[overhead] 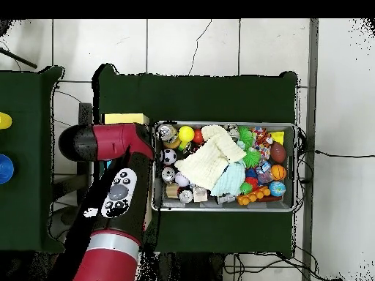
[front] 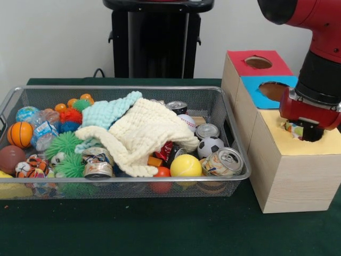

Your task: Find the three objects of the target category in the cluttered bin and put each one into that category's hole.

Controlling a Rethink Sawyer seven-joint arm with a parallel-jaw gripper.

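The wire mesh bin (front: 128,180) sits on the green table, full of balls, cans and cloths; it also shows in the overhead view (overhead: 294,167). My gripper (front: 308,133) hangs over the dark hole in the yellow-topped box (front: 330,145), to the right of the bin. A small white spotted fabric piece (front: 293,129) shows just under the gripper at the hole's left rim, and the gripper looks shut on it. No other spotted fabric shows in the bin. In the overhead view the arm (overhead: 117,190) hides the gripper.
A cream waffle cloth (front: 144,130) and a mint-green cloth (front: 109,112) lie over the bin's middle. A row of wooden boxes stands to the bin's right, with a red top (front: 241,65), a blue top (front: 254,92) and the yellow top, each with a hole.
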